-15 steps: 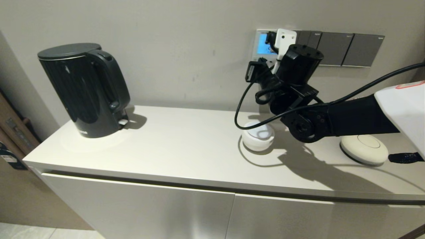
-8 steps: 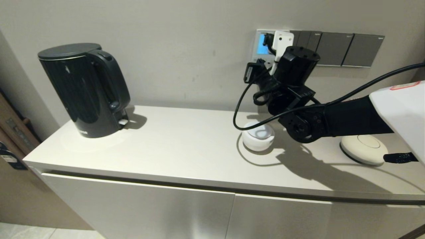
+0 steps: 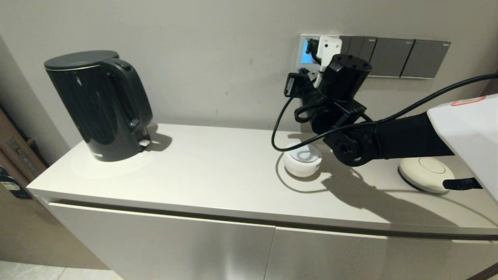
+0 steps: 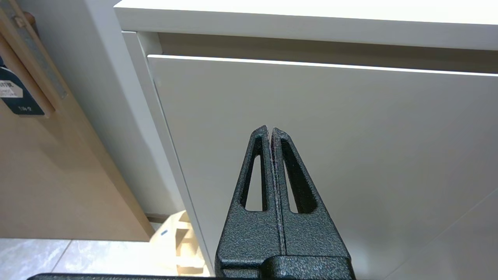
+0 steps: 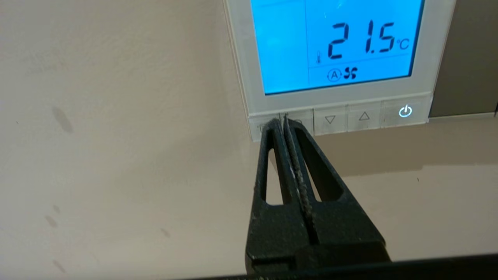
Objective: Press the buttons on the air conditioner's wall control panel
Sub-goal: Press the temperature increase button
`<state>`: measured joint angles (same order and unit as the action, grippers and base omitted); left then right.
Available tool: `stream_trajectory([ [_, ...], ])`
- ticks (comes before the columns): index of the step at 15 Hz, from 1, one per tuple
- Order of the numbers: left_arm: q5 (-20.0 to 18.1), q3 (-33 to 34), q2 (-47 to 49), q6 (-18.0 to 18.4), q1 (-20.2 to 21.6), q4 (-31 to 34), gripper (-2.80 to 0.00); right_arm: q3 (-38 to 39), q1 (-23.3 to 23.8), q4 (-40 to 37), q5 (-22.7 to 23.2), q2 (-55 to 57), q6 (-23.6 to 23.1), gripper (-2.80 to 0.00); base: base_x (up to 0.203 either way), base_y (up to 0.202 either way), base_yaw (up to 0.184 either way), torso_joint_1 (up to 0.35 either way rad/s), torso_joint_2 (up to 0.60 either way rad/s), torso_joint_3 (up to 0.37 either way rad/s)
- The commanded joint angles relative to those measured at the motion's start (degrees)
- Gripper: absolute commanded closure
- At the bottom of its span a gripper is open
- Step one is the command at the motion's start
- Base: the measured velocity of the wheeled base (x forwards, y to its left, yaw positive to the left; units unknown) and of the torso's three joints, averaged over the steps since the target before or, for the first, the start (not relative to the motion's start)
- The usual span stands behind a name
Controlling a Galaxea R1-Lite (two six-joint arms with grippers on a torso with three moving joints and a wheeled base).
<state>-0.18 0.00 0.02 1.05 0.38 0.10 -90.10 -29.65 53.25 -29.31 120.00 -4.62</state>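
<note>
Head view, wall: a plain beige wall with the air conditioner's wall control panel (image 3: 309,52) up on it, its screen glowing blue. Dark grey switch plates (image 3: 404,58) sit in a row just beside it.
Head view, surface: a white cabinet top (image 3: 202,171) holds a black kettle (image 3: 99,103) on the left, a small white round dish (image 3: 302,159) in the middle and a flat white disc (image 3: 426,173) on the right.
Head view, arm: the right arm reaches up from the right side to the panel's lower edge.
Left wrist view: the left gripper (image 4: 271,130) hangs low in front of a white cabinet door (image 4: 350,136), fingers pressed together, holding nothing.
Right wrist view: the right gripper (image 5: 281,120) has its fingers squeezed together, and its tip is at the leftmost of the buttons (image 5: 346,116) under the screen, which reads 21.5.
</note>
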Motion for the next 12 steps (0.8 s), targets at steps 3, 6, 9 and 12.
stream_trajectory([
  [3,0.0,0.0,0.1,0.0,0.0,0.0,0.00,-0.4,0.6,0.0,0.0,0.3,0.0,0.00,0.000,0.000,0.000,0.000,0.00,0.000],
  [6,0.0,0.0,0.0,0.0,0.0,0.0,0.00,-0.4,0.7,-0.1,0.0,0.3,0.0,0.00,0.000,0.000,0.000,0.000,0.00,0.000],
  [9,0.0,0.0,0.1,0.0,0.0,0.0,0.00,0.1,0.6,0.2,-0.1,0.2,0.0,0.00,0.000,0.000,0.000,0.000,0.00,0.000],
  [12,0.0,0.0,0.0,0.0,0.0,0.0,0.00,0.5,0.3,0.5,-0.2,-0.2,0.0,0.00,0.000,0.000,0.000,0.000,0.00,0.000],
])
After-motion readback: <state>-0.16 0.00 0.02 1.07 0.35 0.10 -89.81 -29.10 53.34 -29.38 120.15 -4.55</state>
